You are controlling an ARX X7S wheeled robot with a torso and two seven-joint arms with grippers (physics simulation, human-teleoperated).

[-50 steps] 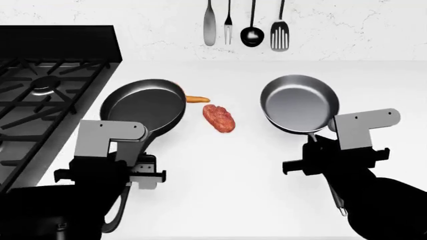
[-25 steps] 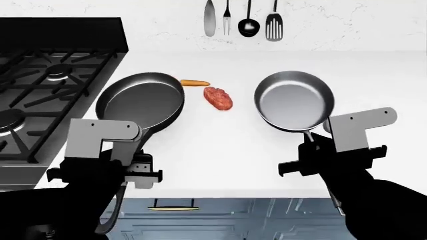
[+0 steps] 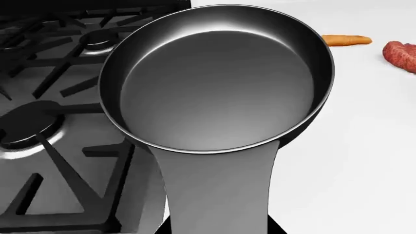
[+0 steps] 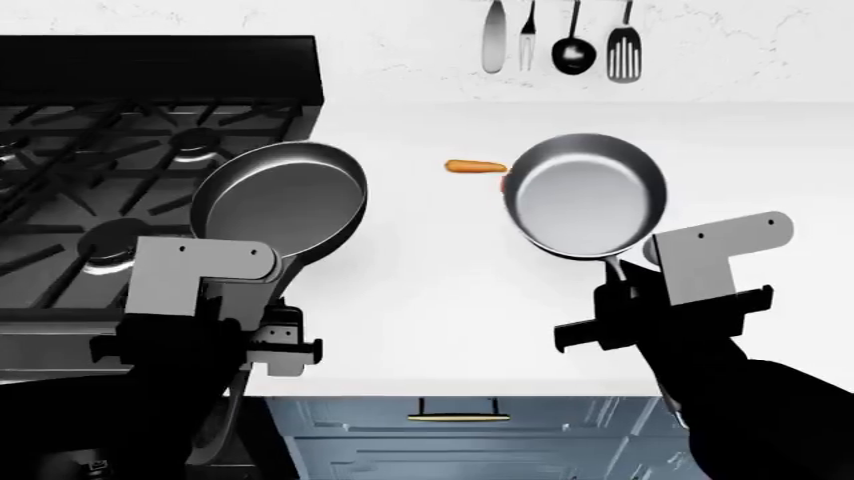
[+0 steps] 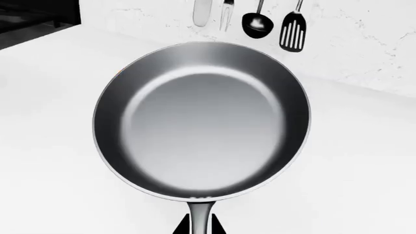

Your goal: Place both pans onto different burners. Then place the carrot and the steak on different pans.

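Pans held by both claws, no writing seen.
Steak (image 3: pixel 402 55) is shown only in left wrist view; black pan (image 4: pixel 280 201) gripped left, steel pan (image 4: pixel 585 195) right.

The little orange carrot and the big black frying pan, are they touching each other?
Apart. In the left wrist view, the black frying pan's rim overlaps the small orange carrot's left end, but the head view shows a gap between them.
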